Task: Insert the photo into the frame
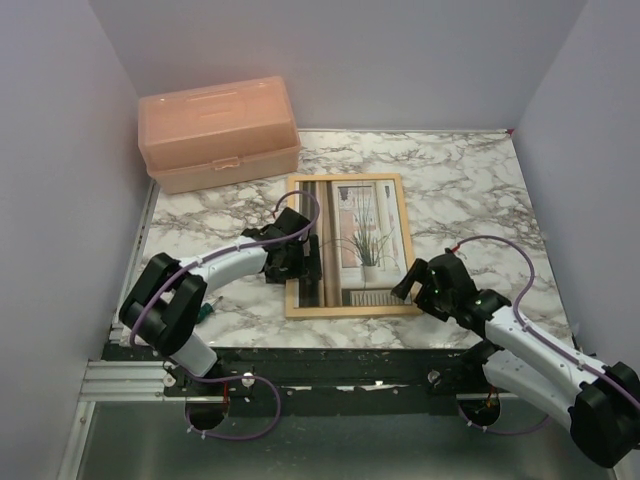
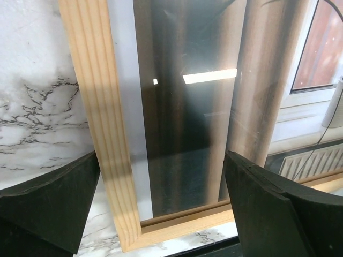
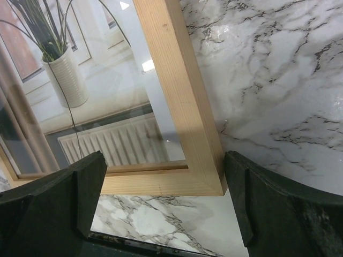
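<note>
Hovering the left gripper [image 1: 305, 262] and right gripper [image 1: 410, 282], wide open and empty, at eight and five o'clock of the light-wood rectangular frame [image 1: 350, 311], I risk clipping a bar and skewing the flat potted-plant photo [image 1: 365, 220] inside.

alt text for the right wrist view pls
A corner of the light-wood frame lies on the marble table, between the two open black fingers of the right gripper. Inside the frame, the photo shows a spiky plant in a ribbed white pot above a radiator.
</note>
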You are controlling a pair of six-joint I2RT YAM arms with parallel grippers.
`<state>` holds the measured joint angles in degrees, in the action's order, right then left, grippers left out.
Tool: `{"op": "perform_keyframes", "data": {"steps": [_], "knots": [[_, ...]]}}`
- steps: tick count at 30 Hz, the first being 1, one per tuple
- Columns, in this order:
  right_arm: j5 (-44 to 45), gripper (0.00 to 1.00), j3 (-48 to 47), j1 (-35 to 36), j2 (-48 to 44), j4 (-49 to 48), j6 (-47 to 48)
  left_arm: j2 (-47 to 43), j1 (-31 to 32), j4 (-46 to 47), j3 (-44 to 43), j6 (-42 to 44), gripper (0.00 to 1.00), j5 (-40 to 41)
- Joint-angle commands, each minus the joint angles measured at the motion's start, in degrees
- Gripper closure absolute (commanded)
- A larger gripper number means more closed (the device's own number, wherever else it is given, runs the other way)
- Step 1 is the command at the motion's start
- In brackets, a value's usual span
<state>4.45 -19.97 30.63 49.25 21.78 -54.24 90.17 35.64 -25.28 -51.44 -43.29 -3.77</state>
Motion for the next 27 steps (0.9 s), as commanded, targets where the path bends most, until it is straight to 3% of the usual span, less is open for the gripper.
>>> {"op": "perform_keyframes", "data": {"steps": [1,6,10,17,20,27], "knots": [[-7.4,0.00,-1.2,1.3,1.6,1.7,-3.3,-4.3,1.4,0.7,1.0,-1.1,0.01,2.2],[-6.6,0.00,-4.7,1.3,0.7,3.1,-1.7,-15.1,1.3,-4.8,1.5,-0.4,0.02,11.0],[-6.9,0.00,-6.7,1.2,-0.2,3.6,-0.7,-26.2,1.2,-4.6,4.6,1.5,0.01,13.3],[-8.1,0.00,-8.5,1.3,-4.0,3.2,0.5,-46.0,1.1,0.6,11.3,4.1,0.01,11.7],[-8.5,0.00,-9.0,1.3,-6.1,2.6,0.7,-53.4,1.0,3.7,14.1,5.5,0.02,7.4],[-9.9,0.00,-7.8,1.3,-8.7,-3.9,2.3,-65.9,1.0,11.0,21.9,6.6,0.01,4.5]]}}
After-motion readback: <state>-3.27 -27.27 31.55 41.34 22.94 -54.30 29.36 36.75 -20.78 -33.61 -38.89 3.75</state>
